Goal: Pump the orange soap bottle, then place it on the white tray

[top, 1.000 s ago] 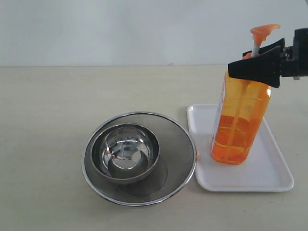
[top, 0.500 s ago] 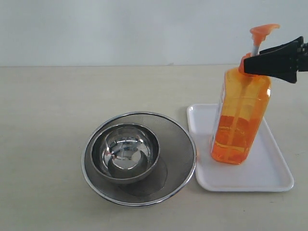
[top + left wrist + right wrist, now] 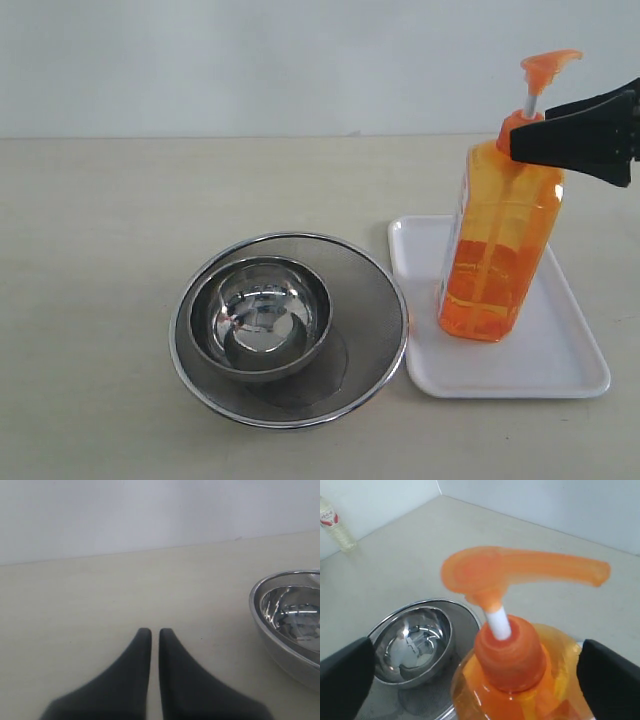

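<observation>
Exterior view: orange soap bottle [image 3: 500,240] upright on white tray [image 3: 572,362], 3 o'clock of strainer [image 3: 372,292].
Right gripper [image 3: 526,141] spread wide, straddling the neck without contact, placement looks done; left gripper [image 3: 155,636] pinched together, idle.

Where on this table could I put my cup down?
The whole left stretch of the table, from the strainer to the left edge, is bare, as is the strip behind it toward the wall. The right is crowded: the tray holds the soap bottle, with a little room at its near end.
</observation>
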`<state>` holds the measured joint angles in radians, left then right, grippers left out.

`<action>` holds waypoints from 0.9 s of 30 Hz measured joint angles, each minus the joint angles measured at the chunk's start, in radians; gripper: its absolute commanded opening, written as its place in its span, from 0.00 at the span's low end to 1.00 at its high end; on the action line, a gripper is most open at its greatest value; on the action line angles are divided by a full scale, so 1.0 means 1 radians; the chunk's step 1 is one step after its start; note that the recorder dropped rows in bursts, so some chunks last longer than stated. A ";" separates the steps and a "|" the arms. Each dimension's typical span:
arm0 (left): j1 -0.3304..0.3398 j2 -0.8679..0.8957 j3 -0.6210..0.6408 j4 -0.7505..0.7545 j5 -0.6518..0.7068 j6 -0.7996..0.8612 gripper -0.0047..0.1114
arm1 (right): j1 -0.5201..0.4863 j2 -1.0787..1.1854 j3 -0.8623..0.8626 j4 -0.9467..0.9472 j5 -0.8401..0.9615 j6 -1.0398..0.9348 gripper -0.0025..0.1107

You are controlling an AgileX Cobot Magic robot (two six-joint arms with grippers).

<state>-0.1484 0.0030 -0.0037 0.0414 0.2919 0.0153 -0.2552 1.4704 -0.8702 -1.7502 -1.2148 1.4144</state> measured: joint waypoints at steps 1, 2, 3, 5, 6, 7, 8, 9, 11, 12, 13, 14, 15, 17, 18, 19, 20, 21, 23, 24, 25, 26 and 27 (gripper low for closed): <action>0.000 0.000 0.000 0.000 0.000 0.000 0.08 | 0.000 -0.013 0.004 0.000 0.000 0.000 0.94; 0.000 0.000 0.000 0.000 0.000 0.000 0.08 | 0.000 -0.031 0.006 0.000 0.000 0.006 0.94; 0.000 0.000 0.000 0.000 0.000 0.000 0.08 | 0.000 -0.043 0.006 0.000 0.000 0.011 0.94; 0.000 0.000 0.000 0.000 0.000 0.000 0.08 | 0.000 -0.067 0.006 0.000 0.000 0.027 0.94; 0.000 0.000 0.000 0.000 0.000 0.000 0.08 | 0.000 -0.075 0.008 0.000 0.000 0.031 0.94; 0.000 0.000 0.000 0.000 0.000 0.000 0.08 | 0.000 -0.084 0.012 0.000 0.000 0.034 0.94; 0.000 0.000 0.000 0.000 0.000 0.000 0.08 | 0.000 -0.088 0.019 0.000 -0.001 0.037 0.94; 0.000 0.000 0.000 0.000 0.000 0.000 0.08 | 0.000 -0.093 0.023 0.000 -0.001 0.037 0.94; 0.000 0.000 0.000 0.000 0.000 0.000 0.08 | 0.000 -0.102 0.038 0.000 -0.001 0.037 0.94; 0.000 0.000 0.000 0.000 0.000 0.000 0.08 | 0.000 -0.102 0.048 0.000 -0.001 0.037 0.94; 0.000 0.000 0.000 0.000 0.000 0.000 0.08 | 0.000 -0.104 0.057 0.000 -0.002 0.034 0.94; 0.000 0.000 0.000 0.000 0.000 0.000 0.08 | 0.000 -0.104 0.064 0.000 -0.002 0.032 0.94; 0.000 0.000 0.000 0.000 0.000 0.000 0.08 | 0.000 -0.104 0.073 0.000 -0.002 0.028 0.94; 0.000 0.000 0.000 0.000 0.000 0.000 0.08 | 0.000 -0.104 0.085 0.000 -0.002 0.024 0.94; 0.000 0.000 0.000 0.000 0.000 0.000 0.08 | 0.000 -0.104 0.087 0.000 -0.002 0.018 0.94; 0.000 0.000 0.000 0.000 0.000 0.000 0.08 | 0.000 -0.104 0.090 0.000 -0.002 0.018 0.94; 0.000 0.000 0.000 0.000 0.000 0.000 0.08 | 0.000 -0.105 0.090 0.000 -0.002 0.018 0.94; 0.000 0.000 0.000 0.000 0.000 0.000 0.08 | 0.000 -0.107 0.092 0.000 -0.002 0.018 0.94; 0.000 0.000 0.000 0.000 0.000 0.000 0.08 | 0.000 -0.117 0.096 0.000 -0.001 0.018 0.94; 0.000 0.000 0.000 0.000 0.000 0.000 0.08 | 0.000 -0.122 0.101 0.000 -0.001 0.018 0.94; 0.000 0.000 0.000 0.000 0.000 0.000 0.08 | 0.000 -0.124 0.103 0.000 -0.001 0.016 0.94; 0.000 0.000 0.000 0.000 0.000 0.000 0.08 | 0.000 -0.125 0.105 0.000 -0.001 0.014 0.94; 0.000 0.000 0.000 0.000 0.000 0.000 0.08 | 0.000 -0.126 0.105 0.000 -0.001 0.014 0.94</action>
<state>-0.1484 0.0030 -0.0037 0.0414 0.2919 0.0153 -0.2552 1.3444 -0.7653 -1.7502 -1.2153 1.4286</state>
